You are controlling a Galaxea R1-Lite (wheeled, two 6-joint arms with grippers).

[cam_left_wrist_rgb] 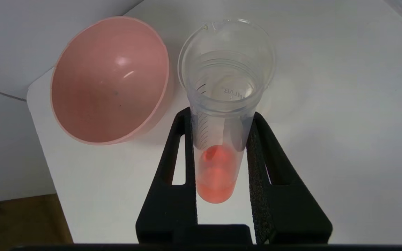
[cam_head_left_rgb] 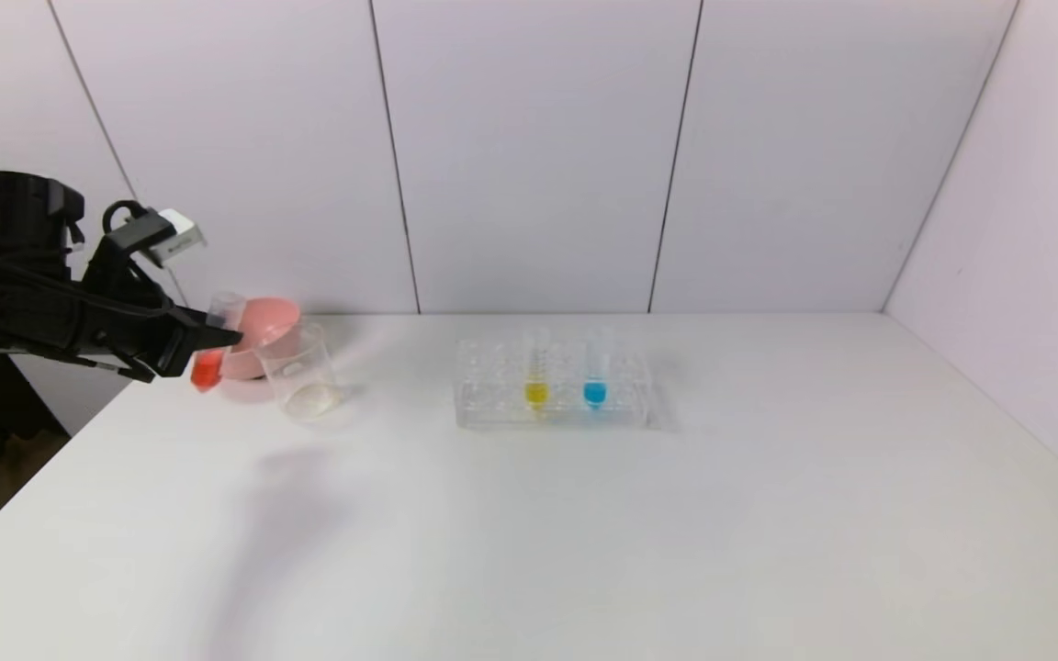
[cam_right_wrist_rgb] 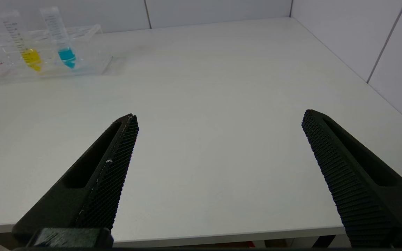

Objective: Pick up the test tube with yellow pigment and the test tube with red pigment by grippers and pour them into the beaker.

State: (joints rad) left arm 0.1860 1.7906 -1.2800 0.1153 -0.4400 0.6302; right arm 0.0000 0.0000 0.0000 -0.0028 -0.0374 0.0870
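My left gripper (cam_head_left_rgb: 217, 335) is shut on the test tube with red pigment (cam_head_left_rgb: 209, 365), held in the air at the table's far left, tilted with its mouth toward the beaker (cam_head_left_rgb: 301, 375). In the left wrist view the tube (cam_left_wrist_rgb: 216, 174) sits between the two black fingers (cam_left_wrist_rgb: 175, 164), its open mouth in line with the beaker (cam_left_wrist_rgb: 263, 59) behind it. The red liquid stays in the tube's tip. The test tube with yellow pigment (cam_head_left_rgb: 536, 376) stands in the clear rack (cam_head_left_rgb: 492, 395); it also shows in the right wrist view (cam_right_wrist_rgb: 24, 48). My right gripper (cam_right_wrist_rgb: 218, 120) is open and empty at the table's near edge.
A pink bowl (cam_head_left_rgb: 264, 323) stands right behind the beaker near the table's far left corner; it also shows in the left wrist view (cam_left_wrist_rgb: 110, 80). A tube with blue liquid (cam_head_left_rgb: 594, 376) stands in the rack beside the yellow one. White walls close the back and right.
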